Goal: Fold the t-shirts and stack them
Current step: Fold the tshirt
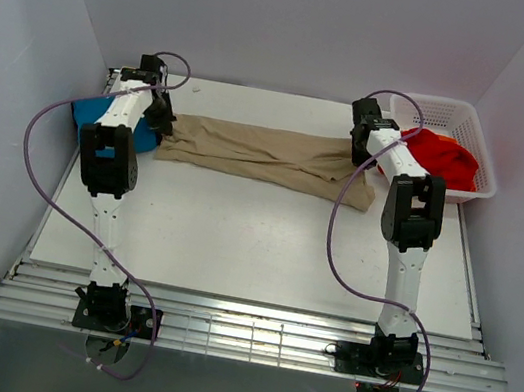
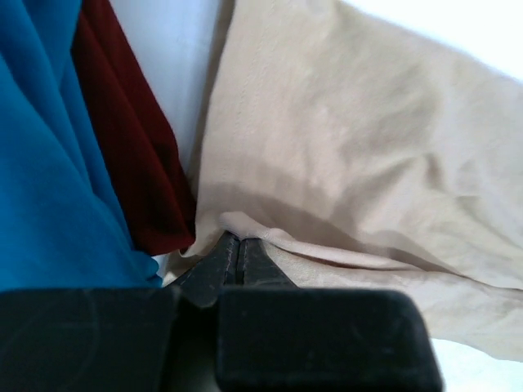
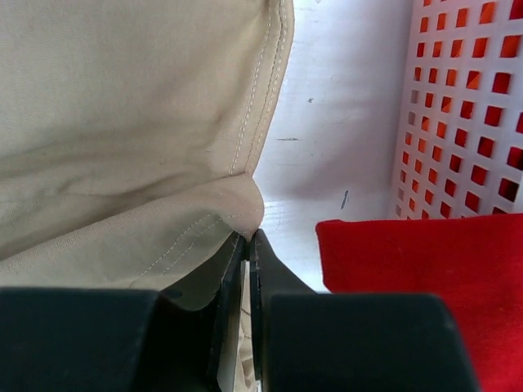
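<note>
White-walled enclosure, white table (image 1: pixel 261 257) with the arm bases at its near edge. The tan-beige t-shirt (image 1: pixel 259 153) lies across the far half as a long band, folded lengthwise and stretched between the arms. The left gripper (image 2: pixel 237 247) is pinched tight on a fold at the shirt's left end and the right gripper (image 3: pixel 248 238) on a stitched hem corner at its right end, both with fingers closed down to cloth thickness. My read is that holding both ends keeps the band taut and flat so the crease holds (probably mid-fold, with the crosswise fold not yet made). The teal-blue t-shirt (image 1: pixel 89 113) sits at the table's left edge just beside the left gripper, likely the start of the stack. The bright red t-shirt (image 1: pixel 443 157) is heaped in the white lattice basket (image 1: pixel 459 112) at far right, waiting its turn. The top view gives the whole layout and the band's span, but the wrists hide both pinch points. The left wrist view shows the closed fingertips under the tan fold, plus a dark red t-shirt (image 2: pixel 131 155) tucked between teal and tan, which the top view does not show. The right wrist view shows the hem stitching and bare table between the tan shirt and the red cloth lying in front of the basket wall.
</note>
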Controlling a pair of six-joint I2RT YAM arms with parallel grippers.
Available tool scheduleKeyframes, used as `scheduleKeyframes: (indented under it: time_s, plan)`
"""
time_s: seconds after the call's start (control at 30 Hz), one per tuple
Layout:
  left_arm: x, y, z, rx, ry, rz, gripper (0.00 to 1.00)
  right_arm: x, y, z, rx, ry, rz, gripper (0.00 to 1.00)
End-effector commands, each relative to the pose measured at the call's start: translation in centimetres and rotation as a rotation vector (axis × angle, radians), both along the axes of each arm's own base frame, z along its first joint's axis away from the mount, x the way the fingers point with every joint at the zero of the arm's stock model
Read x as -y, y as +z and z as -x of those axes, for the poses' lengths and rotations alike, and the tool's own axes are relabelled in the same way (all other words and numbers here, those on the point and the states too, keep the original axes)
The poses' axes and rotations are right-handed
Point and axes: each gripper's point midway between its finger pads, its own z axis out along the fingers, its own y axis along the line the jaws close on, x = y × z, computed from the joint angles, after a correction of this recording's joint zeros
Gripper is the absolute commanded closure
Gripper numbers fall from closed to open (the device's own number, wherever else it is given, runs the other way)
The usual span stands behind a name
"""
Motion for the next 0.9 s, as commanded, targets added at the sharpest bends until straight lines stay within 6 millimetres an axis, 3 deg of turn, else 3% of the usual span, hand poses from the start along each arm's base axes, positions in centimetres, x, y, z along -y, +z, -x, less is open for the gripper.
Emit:
scheduleKeyframes:
  time_s: [0.0, 0.13, 0.2, 0.27, 0.3, 0.37, 0.4, 0.47, 0.5, 0.53, 0.57, 0.6, 0.63, 0.67, 0.7, 0.77, 0.8, 0.83, 0.87]
  plan:
    - [-1.0, 4.3, -2.3, 0.124, 0.013, -0.032, 0.97, -0.2, 4.3, -1.9, 0.141, -0.013, -0.037, 0.9]
    - [-1.5, 6.3, -3.0, 0.17, 0.03, -0.052, 0.87, -0.5, 6.2, -3.0, 0.203, -0.014, -0.061, 0.79]
    - [-2.1, 7.3, -3.1, 0.191, 0.052, -0.081, 0.8, -0.3, 7.3, -3.2, 0.227, -0.029, -0.058, 0.63]
    - [-2.6, 8.1, -3.1, 0.205, 0.076, -0.102, 0.7, -0.1, 7.9, -3.0, 0.242, -0.05, -0.061, 0.57]
    - [-2.8, 9.0, -3.1, 0.223, 0.088, -0.11, 0.67, 0.0, 9.4, -2.9, 0.277, -0.057, -0.064, 0.57]
    - [-3.1, 9.7, -2.9, 0.24, 0.109, -0.13, 0.62, 0.4, 9.1, -1.7, 0.273, -0.069, -0.059, 0.56]
    - [-3.1, 11.0, -2.8, 0.266, 0.111, -0.138, 0.61, 0.4, 11.2, -1.5, 0.328, -0.07, -0.077, 0.55]
    - [-3.4, 11.8, -2.8, 0.294, 0.126, -0.167, 0.56, 0.5, 10.4, 0.1, 0.309, -0.071, -0.086, 0.56]
    - [-3.2, 11.6, -2.5, 0.288, 0.124, -0.175, 0.56, 0.3, 11.9, 0.9, 0.336, -0.061, -0.115, 0.56]
    - [-3.1, 12.4, -2.4, 0.309, 0.127, -0.182, 0.56, -0.1, 12.0, 1.3, 0.346, -0.052, -0.137, 0.55]
    - [-2.8, 12.6, -2.2, 0.314, 0.126, -0.188, 0.56, -0.8, 10.4, 2.6, 0.303, -0.023, -0.167, 0.56]
    - [-1.9, 12.0, -1.7, 0.299, 0.11, -0.187, 0.56, -1.4, 11.4, 3.3, 0.323, -0.004, -0.197, 0.58]
    - [-1.5, 13.1, -1.5, 0.328, 0.104, -0.184, 0.58, -2.2, 11.2, 3.8, 0.321, 0.019, -0.221, 0.62]
    - [0.8, 13.1, -1.2, 0.336, 0.061, -0.175, 0.63, -2.9, 9.9, 4.9, 0.28, 0.04, -0.25, 0.79]
    - [1.5, 11.5, -0.1, 0.3, 0.042, -0.176, 0.67, -3.2, 10.0, 5.4, 0.278, 0.05, -0.27, 0.9]
    - [2.7, 12.0, 0.6, 0.33, 0.02, -0.179, 0.8, -4.4, 9.0, 6.3, 0.245, 0.079, -0.326, 0.92]
    - [3.5, 11.3, 1.1, 0.32, 0.003, -0.183, 0.98, -4.6, 8.0, 7.0, 0.218, 0.081, -0.339, 0.92]
    - [3.8, 9.5, 2.1, 0.281, -0.006, -0.182, 1.0, -5.0, 7.5, 7.1, 0.205, 0.089, -0.354, 0.92]
    - [4.1, 9.0, 2.6, 0.269, -0.014, -0.175, 1.0, -5.3, 6.9, 7.3, 0.188, 0.092, -0.366, 0.92]
